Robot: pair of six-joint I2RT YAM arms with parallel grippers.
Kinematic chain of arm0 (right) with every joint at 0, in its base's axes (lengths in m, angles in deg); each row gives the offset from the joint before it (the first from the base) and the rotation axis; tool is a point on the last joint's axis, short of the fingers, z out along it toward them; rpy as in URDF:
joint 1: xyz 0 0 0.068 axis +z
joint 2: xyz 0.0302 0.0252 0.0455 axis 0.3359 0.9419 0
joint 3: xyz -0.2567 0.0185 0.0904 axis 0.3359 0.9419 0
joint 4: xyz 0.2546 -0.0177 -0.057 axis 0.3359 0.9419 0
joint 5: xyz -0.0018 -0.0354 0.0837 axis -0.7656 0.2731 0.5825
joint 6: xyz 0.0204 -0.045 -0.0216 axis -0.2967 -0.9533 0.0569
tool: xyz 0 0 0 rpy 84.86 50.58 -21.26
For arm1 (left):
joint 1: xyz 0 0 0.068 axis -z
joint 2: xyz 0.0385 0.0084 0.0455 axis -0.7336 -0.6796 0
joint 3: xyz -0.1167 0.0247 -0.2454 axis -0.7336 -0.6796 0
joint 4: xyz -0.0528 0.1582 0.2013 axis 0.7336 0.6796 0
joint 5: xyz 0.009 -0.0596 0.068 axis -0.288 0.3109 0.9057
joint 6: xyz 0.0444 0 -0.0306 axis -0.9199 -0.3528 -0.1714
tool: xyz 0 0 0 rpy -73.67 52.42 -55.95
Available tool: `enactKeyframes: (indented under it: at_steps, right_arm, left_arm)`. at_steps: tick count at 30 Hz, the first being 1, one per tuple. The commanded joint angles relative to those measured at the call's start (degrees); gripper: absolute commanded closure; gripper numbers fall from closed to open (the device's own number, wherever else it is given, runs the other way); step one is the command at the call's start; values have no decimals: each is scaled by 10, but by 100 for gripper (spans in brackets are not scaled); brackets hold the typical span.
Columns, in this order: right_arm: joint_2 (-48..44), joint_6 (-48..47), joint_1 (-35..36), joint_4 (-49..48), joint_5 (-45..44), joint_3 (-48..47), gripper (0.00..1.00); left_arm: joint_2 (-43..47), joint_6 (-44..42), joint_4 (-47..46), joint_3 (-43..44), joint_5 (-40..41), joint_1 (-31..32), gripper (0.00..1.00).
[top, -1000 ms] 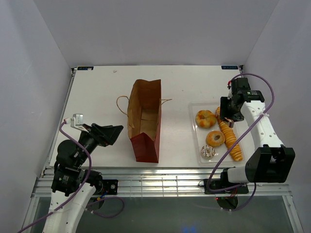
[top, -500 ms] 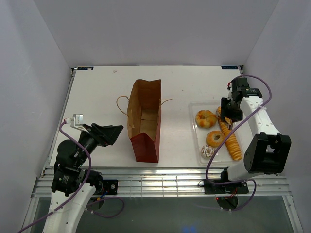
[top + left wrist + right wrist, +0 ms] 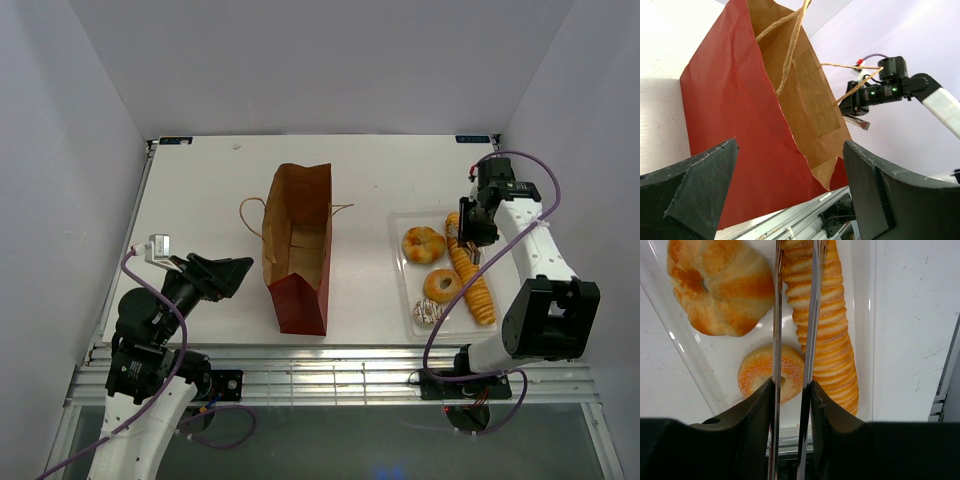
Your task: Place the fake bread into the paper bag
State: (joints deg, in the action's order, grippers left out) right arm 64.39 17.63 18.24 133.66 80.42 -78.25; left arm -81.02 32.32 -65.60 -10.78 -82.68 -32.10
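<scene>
Care now: with right pincer (image 3: 792, 405) clamped on metal tongs (image 3: 813, 315), straddle long loaf (image 3: 832, 355) near right edge of bench (image 3: 420, 170), squeeze gently; left pincer (image 3: 790, 150) wide beside paper bag (image 3: 740, 115).

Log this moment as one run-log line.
left gripper: open, facing paper bag | right gripper: gripping metal tongs above long loaf | loaf: in clear tray

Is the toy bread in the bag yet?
Out. The long loaf, two ring buns and small pastry all lie in the clear tray, apart from the paper bag.
</scene>
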Motion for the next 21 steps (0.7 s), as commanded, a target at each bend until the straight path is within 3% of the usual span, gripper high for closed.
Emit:
enactKeyframes:
  at_steps: [1, 13, 21]
  right_arm:
    - [-53, 7, -2, -6, 2, -51, 81]
    - [-151, 18, -1, 2, 30, -116, 91]
    - [-189, 28, 4, 5, 124, -208, 92]
  left_arm:
    - [-11, 5, 3, 6, 20, 1, 4]
    - [-49, -11, 32, 66, 86, 1, 5]
    - [-70, -15, 34, 92, 108, 1, 5]
